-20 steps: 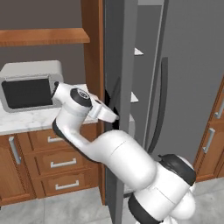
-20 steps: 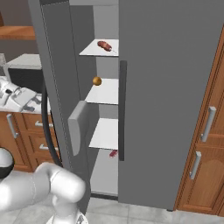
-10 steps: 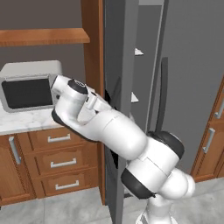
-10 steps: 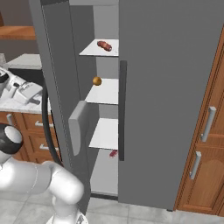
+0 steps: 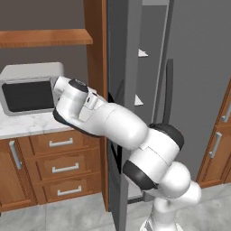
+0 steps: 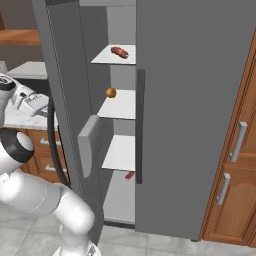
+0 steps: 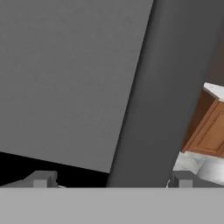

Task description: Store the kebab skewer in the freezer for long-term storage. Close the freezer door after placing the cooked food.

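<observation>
Two dark fingertips of my claw (image 7: 112,179) stand wide apart at the bottom of the hand view, released, nothing between them. Straight ahead of them runs the dark curved handle (image 7: 168,87), with the flat grey face of the freezer door (image 7: 65,74) beside it. From the right base view the hand sits out on the outer side of that door (image 6: 65,100), over the desk (image 6: 20,119) with the microwave (image 5: 27,92).

The kebab skewer (image 6: 119,51) lies on the top white shelf inside the freezer (image 6: 200,100), roughly flat, its long axis running across the shelf. A small orange ball (image 6: 111,92) rests on the shelf below; a small reddish bit (image 6: 129,175) lies lower down, too small to name.

My judgement: storing is done, closing is left. The door stands swung well out, between claw and shelves. The push must go against its outer face, toward the fridge body.
</observation>
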Robot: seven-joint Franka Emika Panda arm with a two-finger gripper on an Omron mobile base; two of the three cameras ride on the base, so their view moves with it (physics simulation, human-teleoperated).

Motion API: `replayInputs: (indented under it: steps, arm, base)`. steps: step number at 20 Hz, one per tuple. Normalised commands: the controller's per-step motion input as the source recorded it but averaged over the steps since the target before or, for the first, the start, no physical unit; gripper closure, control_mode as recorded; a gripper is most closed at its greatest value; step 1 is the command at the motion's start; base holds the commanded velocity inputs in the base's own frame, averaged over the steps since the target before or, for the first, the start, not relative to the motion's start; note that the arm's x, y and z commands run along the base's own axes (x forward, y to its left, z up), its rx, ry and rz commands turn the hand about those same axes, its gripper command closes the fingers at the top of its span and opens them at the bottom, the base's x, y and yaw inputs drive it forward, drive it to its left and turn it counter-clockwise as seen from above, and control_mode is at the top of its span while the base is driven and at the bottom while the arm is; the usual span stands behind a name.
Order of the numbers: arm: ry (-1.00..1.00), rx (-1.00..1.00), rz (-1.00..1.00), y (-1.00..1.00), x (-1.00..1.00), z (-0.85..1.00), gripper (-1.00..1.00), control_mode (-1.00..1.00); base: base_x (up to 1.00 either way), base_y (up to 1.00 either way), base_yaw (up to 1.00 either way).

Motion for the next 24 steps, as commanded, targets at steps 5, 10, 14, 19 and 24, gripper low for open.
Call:
replayInputs:
  steps: [5,10,14,19,24]
  arm:
    - [0.00,0.03,0.14,-0.75,-0.02,0.00,-1.00,-1.00]
    - [-0.03,0.12,0.20,-0.99,-0.31,0.00,-1.00,-1.00]
    - [0.01,0.18,0.22,-0.97,-0.14,0.05,-1.00,-1.00]
    - [0.06,0.25,0.24,-0.78,0.00,0.07,-1.00,-1.00]
    - [0.02,0.21,0.17,-0.42,0.00,0.16,-1.00,-1.00]
  base:
    - [0.00,0.00,0.00]
    - [0.00,0.00,0.00]
    - [0.00,0.00,0.00]
    - [0.00,0.00,0.00]
    - [0.00,0.00,0.00]
